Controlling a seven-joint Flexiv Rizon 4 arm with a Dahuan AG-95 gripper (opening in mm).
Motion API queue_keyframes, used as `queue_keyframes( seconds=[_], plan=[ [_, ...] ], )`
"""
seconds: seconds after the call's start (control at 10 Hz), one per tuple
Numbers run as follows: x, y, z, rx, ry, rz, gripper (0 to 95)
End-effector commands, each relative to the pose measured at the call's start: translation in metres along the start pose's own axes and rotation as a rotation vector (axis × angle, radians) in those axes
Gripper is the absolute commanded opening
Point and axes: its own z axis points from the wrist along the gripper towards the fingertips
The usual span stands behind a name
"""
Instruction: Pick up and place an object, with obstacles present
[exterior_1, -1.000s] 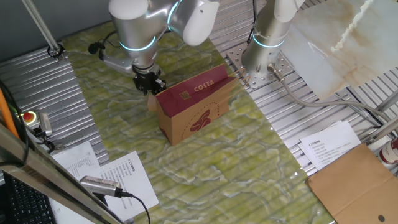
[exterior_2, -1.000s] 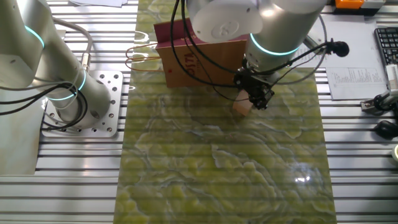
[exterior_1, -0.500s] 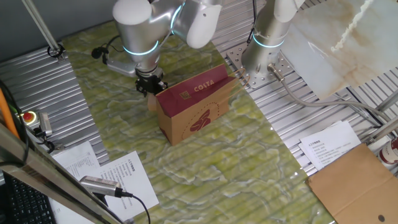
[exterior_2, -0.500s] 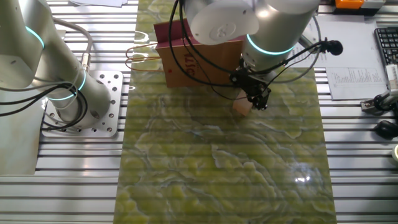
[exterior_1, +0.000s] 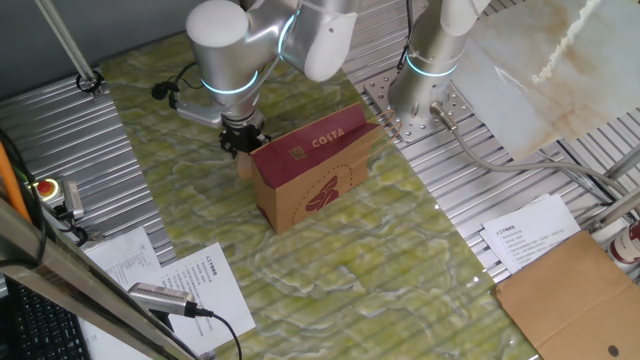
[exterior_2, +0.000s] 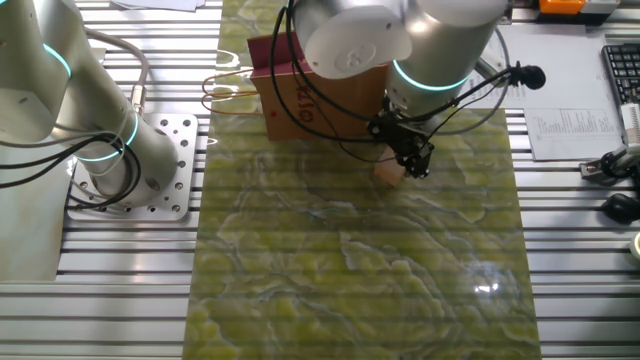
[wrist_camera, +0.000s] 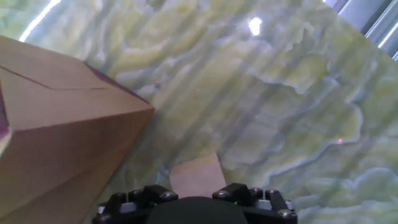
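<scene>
The small tan cube (exterior_2: 389, 173) rests on the green marbled mat, right beside the kraft-brown COSTA carton (exterior_2: 310, 95). In one fixed view the cube (exterior_1: 245, 166) shows at the carton's (exterior_1: 315, 175) left end. My gripper (exterior_2: 408, 160) hangs just over the cube with its jaws apart, not lifting it. It also shows in one fixed view (exterior_1: 243, 143). In the hand view the cube (wrist_camera: 196, 174) lies straight below the gripper (wrist_camera: 196, 200), and the carton (wrist_camera: 56, 137) fills the left side.
A second arm's base (exterior_1: 430, 70) stands on the slatted table behind the carton. Printed sheets (exterior_1: 190, 280) and a flat cardboard sheet (exterior_1: 575, 290) lie off the mat. A small camera with a cable (exterior_1: 165, 298) stands at the front left.
My arm has shifted slightly and the gripper has come down a little over the cube. The cube and carton have not moved.
</scene>
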Motion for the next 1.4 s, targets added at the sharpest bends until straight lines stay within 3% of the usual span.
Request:
queue_keyframes(
  seconds=[0.1, 0.4, 0.5, 1.1, 1.2, 1.3, 1.4],
  plan=[
    [0.002, 0.000, 0.005, 0.004, 0.001, 0.000, 76.0],
    [0.004, 0.003, 0.008, 0.008, 0.000, 0.005, 76.0],
    [0.004, 0.003, 0.009, 0.009, -0.003, 0.006, 57.0],
    [0.005, 0.004, 0.016, 0.020, -0.009, 0.013, 57.0],
    [0.005, 0.004, 0.016, 0.021, -0.011, 0.020, 19.0],
    [0.005, 0.004, 0.016, 0.022, -0.014, 0.032, 0.0],
    [0.005, 0.004, 0.015, 0.021, -0.016, 0.033, 0.0]
  ],
)
